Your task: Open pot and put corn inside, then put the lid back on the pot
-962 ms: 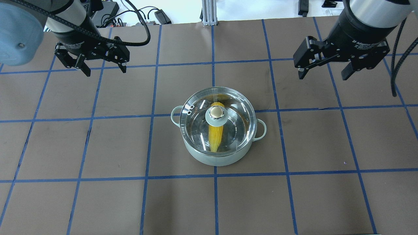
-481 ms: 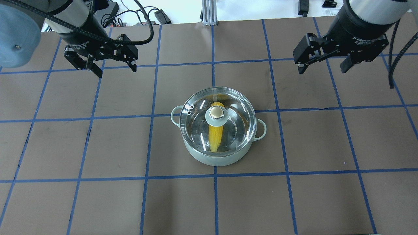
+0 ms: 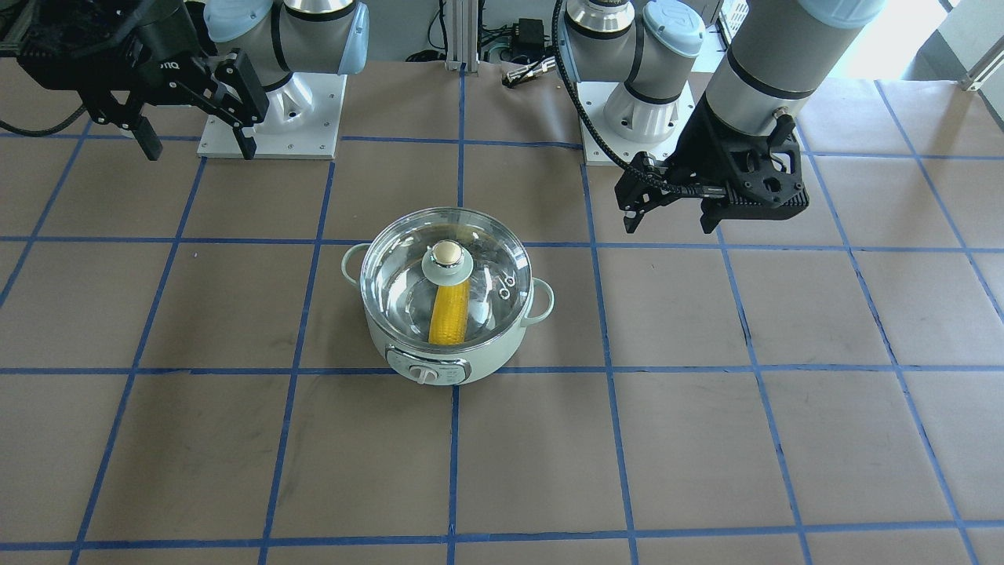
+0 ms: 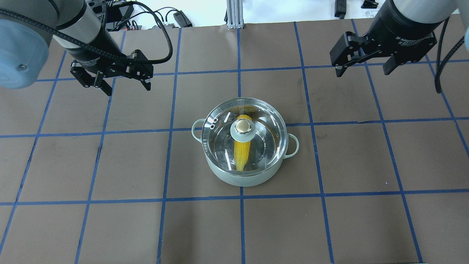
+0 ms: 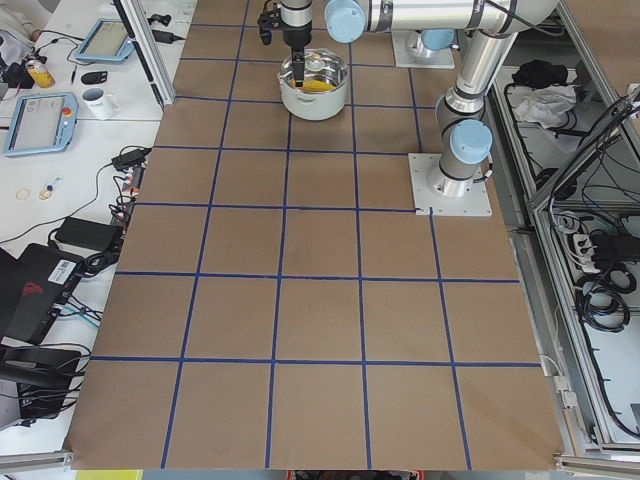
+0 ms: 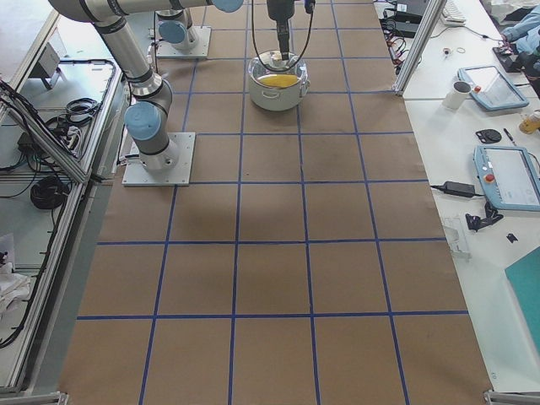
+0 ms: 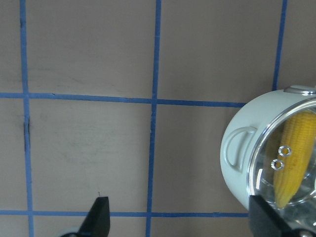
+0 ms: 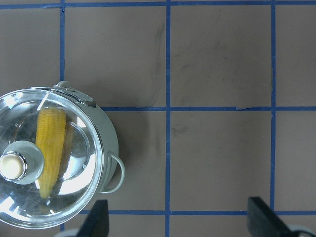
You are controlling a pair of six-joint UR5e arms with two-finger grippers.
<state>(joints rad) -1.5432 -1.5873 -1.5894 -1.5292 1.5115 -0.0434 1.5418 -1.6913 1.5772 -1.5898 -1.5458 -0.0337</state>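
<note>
Pot [image 3: 451, 353] sits mid-worktop [image 3: 235, 439] in the front view, dial [image 3: 426, 375] toward the camera. Lid [image 3: 400, 286] is seated on the rim, knob [image 3: 447, 253] up. Corn [image 3: 449, 314] lies inside under the glass, blunt end toward the dial. Left pincer [image 3: 671, 224] hangs on that view's right, well apart from the pot, jaws spread wide, nothing held. Right pincer [image 3: 198, 149] is at the view's left, likewise wide open and empty.

Overhead: pot central, lid on. Corn runs from under the knob to the near rim, tapered end toward the robot. Both pincers sit over the far half of the worktop, one each side, well clear of the pot, fingers apart, empty.

Side views: pot small at the far end, lid on, yellow showing through the glass. Pincer opening can't be read there.

Left wrist: fingertips at the bottom corners, wide gap, bare worktop between. Pot at the right edge, vent holes [image 7: 280, 157] and corn visible through the lid.

Right wrist: fingertips wide apart, nothing between. Lidded pot at the left edge, corn beside the knob.
</note>
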